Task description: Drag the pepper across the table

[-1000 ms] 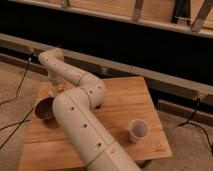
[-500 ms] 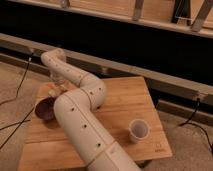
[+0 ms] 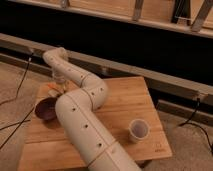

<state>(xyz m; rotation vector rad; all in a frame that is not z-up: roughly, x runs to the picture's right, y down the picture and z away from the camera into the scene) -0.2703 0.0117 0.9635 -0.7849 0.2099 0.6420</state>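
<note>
The honey-coloured wooden table (image 3: 125, 102) fills the middle of the camera view. My white arm reaches from the bottom centre over the table to its far left corner. The gripper (image 3: 59, 84) hangs down there from the wrist, just above the tabletop. A small orange-red thing, which looks like the pepper (image 3: 52, 89), lies right beside the gripper on its left, partly hidden by it. I cannot tell whether they touch.
A dark purple bowl (image 3: 46, 108) sits on the table's left side, just in front of the gripper. A pale cup (image 3: 138, 130) stands near the front right. Cables (image 3: 20, 82) lie on the floor at the left. A dark wall with a ledge (image 3: 150, 75) runs behind the table.
The wrist and gripper have shifted slightly to the right at the far left corner. The bowl and cup have not moved.
</note>
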